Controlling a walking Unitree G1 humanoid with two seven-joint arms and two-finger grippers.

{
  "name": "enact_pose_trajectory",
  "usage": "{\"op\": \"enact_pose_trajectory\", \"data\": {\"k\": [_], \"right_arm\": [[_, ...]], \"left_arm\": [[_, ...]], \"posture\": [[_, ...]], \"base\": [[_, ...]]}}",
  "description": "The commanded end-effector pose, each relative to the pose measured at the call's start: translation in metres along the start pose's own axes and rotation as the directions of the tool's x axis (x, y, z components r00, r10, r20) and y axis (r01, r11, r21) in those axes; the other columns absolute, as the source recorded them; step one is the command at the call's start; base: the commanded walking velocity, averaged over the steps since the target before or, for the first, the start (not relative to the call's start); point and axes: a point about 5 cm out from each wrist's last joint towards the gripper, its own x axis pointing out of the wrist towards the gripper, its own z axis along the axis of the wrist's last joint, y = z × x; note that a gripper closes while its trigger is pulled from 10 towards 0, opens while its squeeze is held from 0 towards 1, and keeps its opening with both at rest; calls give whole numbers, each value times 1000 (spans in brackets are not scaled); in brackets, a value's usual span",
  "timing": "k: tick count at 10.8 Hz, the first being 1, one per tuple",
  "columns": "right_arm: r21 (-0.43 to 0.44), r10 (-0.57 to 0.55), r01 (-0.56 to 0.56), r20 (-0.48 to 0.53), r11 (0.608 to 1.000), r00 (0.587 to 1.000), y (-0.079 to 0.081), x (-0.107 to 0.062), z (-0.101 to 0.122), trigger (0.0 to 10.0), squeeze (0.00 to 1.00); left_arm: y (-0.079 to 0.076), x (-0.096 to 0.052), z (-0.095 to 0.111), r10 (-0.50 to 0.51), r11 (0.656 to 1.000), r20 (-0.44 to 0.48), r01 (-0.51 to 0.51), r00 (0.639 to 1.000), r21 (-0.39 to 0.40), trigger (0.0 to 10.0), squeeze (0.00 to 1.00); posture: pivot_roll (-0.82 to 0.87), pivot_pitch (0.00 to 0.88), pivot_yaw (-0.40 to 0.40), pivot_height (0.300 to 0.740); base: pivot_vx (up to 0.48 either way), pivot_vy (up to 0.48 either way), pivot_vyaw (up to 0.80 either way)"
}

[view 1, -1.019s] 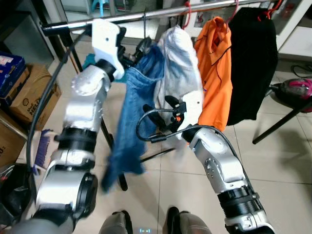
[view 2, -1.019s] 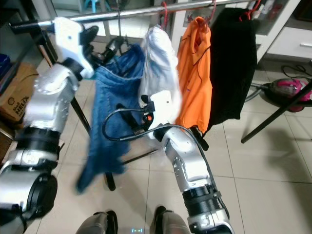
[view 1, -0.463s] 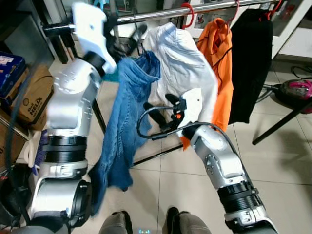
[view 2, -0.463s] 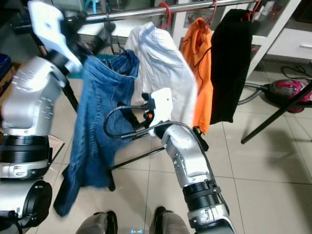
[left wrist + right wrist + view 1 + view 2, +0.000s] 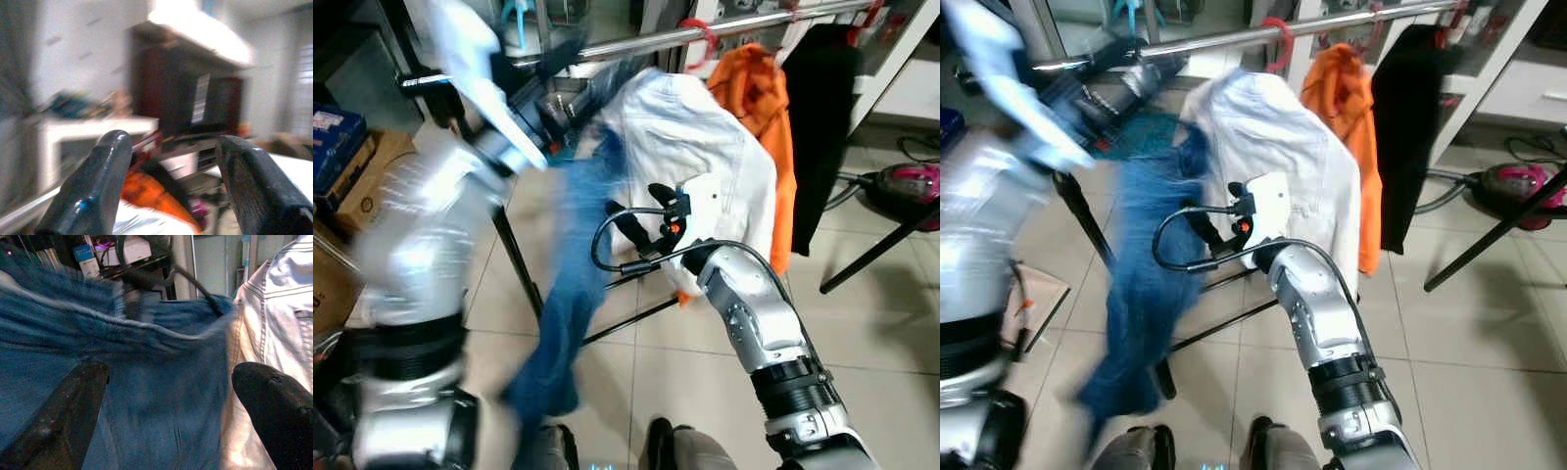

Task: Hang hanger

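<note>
At the far left, cardboard boxes (image 5: 362,186) sit on the floor beside the dark stand of the clothes rail (image 5: 724,27). The left arm is raised and blurred, its left pincer (image 5: 171,181) up near the rail with the two fingers spread and nothing between them. Just right of it, blue jeans (image 5: 1141,294) hang down toward the tiled floor (image 5: 881,352), smeared by motion; the hanger (image 5: 188,276) carrying them shows as a dark hook and wire above the waistband, though whether the hook sits on the rail cannot be made out. The right pincer (image 5: 171,401) points at the jeans, fingers spread, just beside a white denim jacket (image 5: 705,147) on a red hanger (image 5: 705,44). Further right hang an orange shirt (image 5: 769,108) and a black garment (image 5: 822,117). A pink vacuum cleaner (image 5: 901,181) rests on the floor at the far right.
</note>
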Motion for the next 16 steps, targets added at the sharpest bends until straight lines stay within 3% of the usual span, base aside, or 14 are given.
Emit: {"op": "enact_pose_trajectory", "data": {"k": [1,2,3,5,6,7,8,9,10,12,14,16], "right_arm": [[-5,0,0,12,1000,1000,-5,1,3,10000,0],[-4,-1,1,12,1000,1000,-6,2,3,10000,0],[-7,6,-6,14,1000,1000,-6,5,5,10000,0],[-10,9,-9,15,1000,1000,-7,6,6,10000,0],[-14,3,-3,16,1000,1000,-9,6,6,10000,0],[-40,-62,64,36,997,997,-16,8,10,10000,0],[-45,-129,132,64,990,990,-26,9,16,10000,0],[-51,-182,186,66,981,981,-35,9,18,10000,0],[-64,-203,207,62,976,977,-39,8,18,10000,0],[-64,-172,176,67,982,983,-35,11,17,10000,0],[-61,-183,187,66,980,981,-36,12,15,10000,0],[-78,-218,225,87,971,972,-35,11,13,10000,0]], "left_arm": [[-6,-13,9,-109,994,-17,109,994,14,0,0],[-3,-21,1,-91,995,-84,93,992,29,0,0],[7,-35,-23,-33,998,-215,45,976,54,0,0],[11,-49,-59,42,995,-404,-2,914,99,0,0],[14,-47,-68,113,990,-419,-66,901,124,10000,0],[18,-31,-84,388,920,-304,-347,870,181,10000,0],[8,-37,-100,563,826,-254,-548,787,131,10000,0],[-11,-51,-121,626,777,-291,-609,724,155,10000,0],[-14,-58,-130,657,753,-292,-622,695,213,10000,0],[-5,-65,-142,722,692,-288,-655,629,304,10000,0],[-3,-58,-142,726,683,-261,-628,636,373,10000,0],[-4,-45,-143,690,713,-230,-587,687,383,10000,0]], "posture": [[-40,126,-64,740],[-30,131,-70,740],[-26,133,-75,740],[-26,136,-85,740],[-21,134,-89,740],[-14,130,-89,740],[-8,128,-86,740],[-2,130,-87,740],[-1,131,-94,740],[-3,130,-98,740],[-4,128,-97,740],[-13,120,-84,740]], "base": [[0,0,0],[0,0,0],[0,0,0],[0,0,0],[0,0,0],[0,0,0],[0,0,0],[0,0,0],[0,0,706],[0,0,613],[274,-392,534],[322,-352,228]]}}
